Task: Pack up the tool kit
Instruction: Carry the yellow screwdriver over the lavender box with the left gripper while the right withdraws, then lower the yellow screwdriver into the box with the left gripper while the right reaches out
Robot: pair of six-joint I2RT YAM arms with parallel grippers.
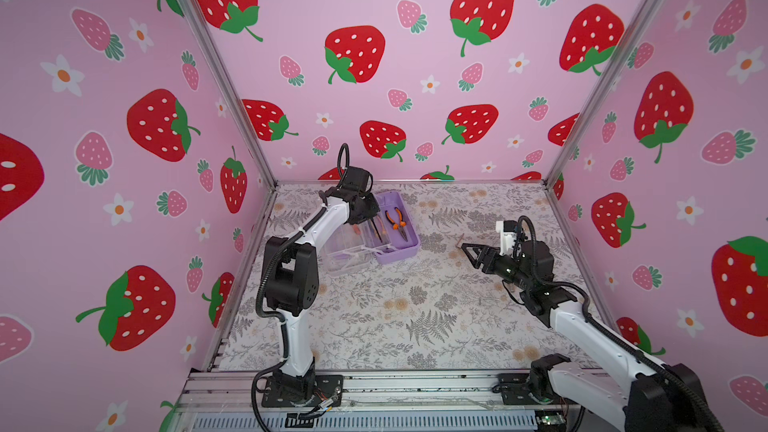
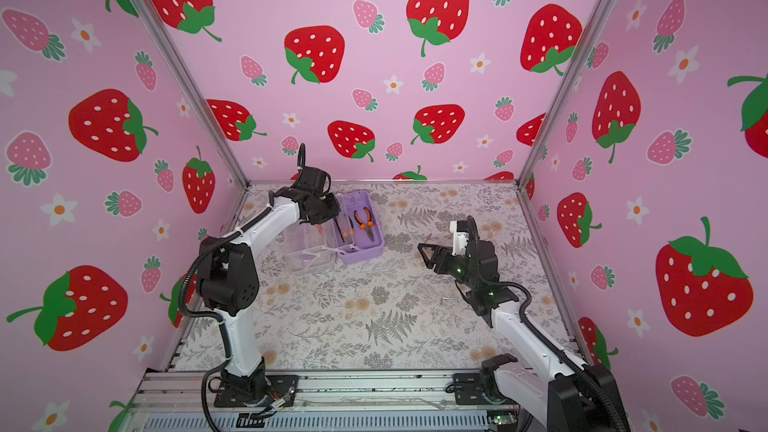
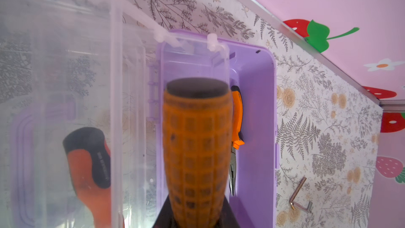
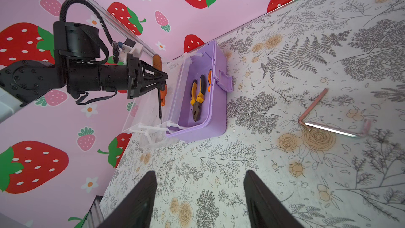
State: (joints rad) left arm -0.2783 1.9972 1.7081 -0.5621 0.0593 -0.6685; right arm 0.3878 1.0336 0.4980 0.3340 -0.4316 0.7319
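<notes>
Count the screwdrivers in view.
2. An orange-handled screwdriver is gripped in the left tool above the open tool kit; a red-and-black-handled screwdriver shows through the clear lid. Others may hide behind the left arm.

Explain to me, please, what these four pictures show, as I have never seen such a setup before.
You are looking at two robot arms fixed at the edge of a table. Each arm ends in a gripper with two fingers. Two of the pictures look down on the whole scene from a camera head above. The other two come from small cameras on the arms' wrists, so they look along the grippers.

On the table stands an open case with a lilac base, and its clear lid is folded out beside it. Pliers lie in the base. The left gripper is closed on an orange-handled screwdriver and holds it above the case. The right gripper is open and empty, above bare table. Hex keys lie loose on the table near it.
</notes>
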